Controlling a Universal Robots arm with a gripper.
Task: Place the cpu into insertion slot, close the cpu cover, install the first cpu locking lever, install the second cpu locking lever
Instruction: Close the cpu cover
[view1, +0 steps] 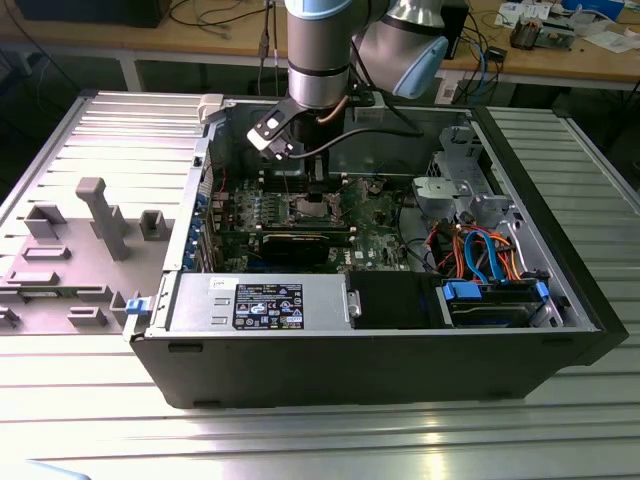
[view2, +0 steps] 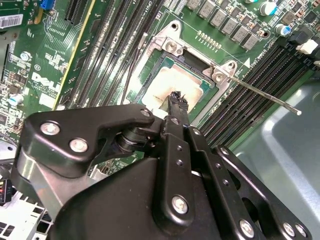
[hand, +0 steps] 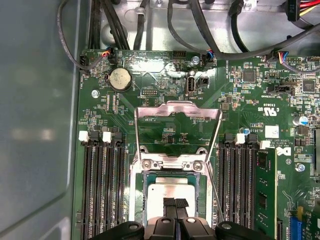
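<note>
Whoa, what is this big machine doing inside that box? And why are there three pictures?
It is a robot arm reaching into an open computer case on a metal table. The exterior view comes from a camera off the arm. Both wrist views come from cameras riding on it, looking at the green circuit board. The small silver square is the cpu, lying in its insertion slot. The black jaws are pressed together, tips at the cpu's top. The cpu cover, a metal frame, stands flipped open, and a thin lever sticks out loose.

Obstacle: cpu cover (hand: 170, 111), seemingly raised
</note>
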